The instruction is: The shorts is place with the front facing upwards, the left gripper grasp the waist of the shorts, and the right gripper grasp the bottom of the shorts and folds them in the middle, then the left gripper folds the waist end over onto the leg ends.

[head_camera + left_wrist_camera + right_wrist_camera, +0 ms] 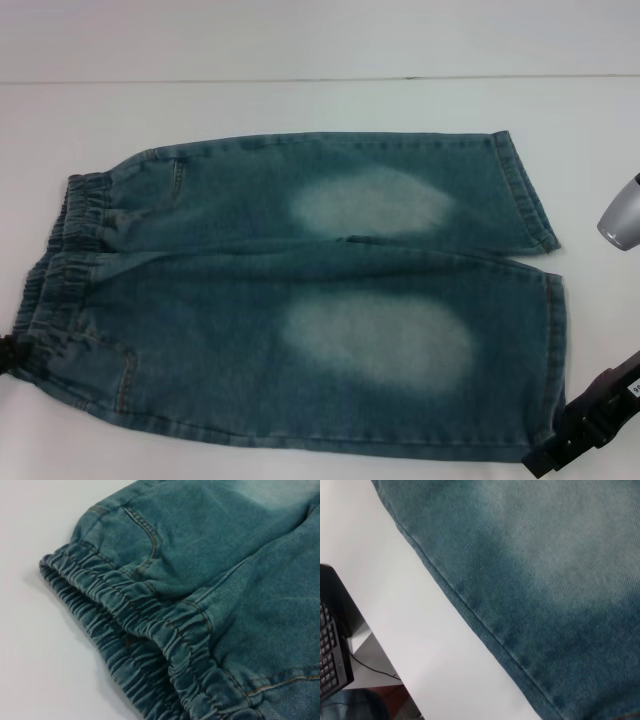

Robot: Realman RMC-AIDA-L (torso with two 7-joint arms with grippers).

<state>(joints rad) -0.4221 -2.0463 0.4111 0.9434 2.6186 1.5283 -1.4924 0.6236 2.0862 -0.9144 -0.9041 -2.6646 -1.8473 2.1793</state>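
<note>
Right gripper (pixel 585 425) shows in the head view as a black claw with a white label at the lower right corner, just beside the near leg's hem; whether its fingers are open or closed I cannot tell. Its silver-grey arm part (pixel 621 212) sits at the right edge, apart from the cloth. Left gripper (pixel 8 355) is only a dark sliver at the left edge, touching or just beside the near end of the waist (pixel 60 255); its state cannot be told either. Shorts (pixel 300 290) lie flat and unfolded on the white table (pixel 300 100), waist to the left, leg ends (pixel 545 300) to the right, with a pale faded patch on each leg

Left wrist view: the gathered elastic waist (pixel 140 645) fills the middle, puckered in ridges and lying on the table (pixel 30 655). A curved pocket seam (pixel 145 535) with tan stitching runs just beyond the band. No fingers show

Right wrist view: a broad stretch of denim (pixel 545 580) with a faded area covers most of the picture, its stitched side edge running diagonally across the table (pixel 420 630). Off the table's edge a black keyboard (pixel 330 650) sits lower down, with a thin cable (pixel 372 669) near it. No fingers show here either
</note>
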